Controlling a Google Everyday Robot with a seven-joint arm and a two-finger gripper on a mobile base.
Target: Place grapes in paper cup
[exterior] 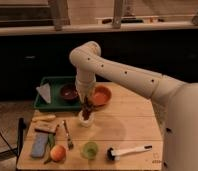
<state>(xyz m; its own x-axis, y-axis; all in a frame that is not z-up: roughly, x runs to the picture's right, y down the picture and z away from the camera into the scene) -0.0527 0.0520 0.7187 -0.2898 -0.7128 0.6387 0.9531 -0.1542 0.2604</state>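
The white paper cup (pixel 86 119) stands on the wooden table (pixel 127 130), left of centre. My gripper (pixel 85 106) hangs straight down right over the cup's rim. The dark reddish-purple grapes (pixel 86 109) show at the gripper's tip, at or just inside the cup's mouth. I cannot tell whether they are still held. The white arm (pixel 122 70) curves in from the right.
An orange bowl (pixel 100 95) sits just behind the cup. A green tray (pixel 47 102) holds a dark bowl (pixel 69 92) and a white wedge (pixel 44 92). In front lie a translucent green cup (pixel 90 149), a white brush (pixel 128 151), an orange fruit (pixel 57 153), a blue sponge (pixel 39 145) and a fork (pixel 67 135).
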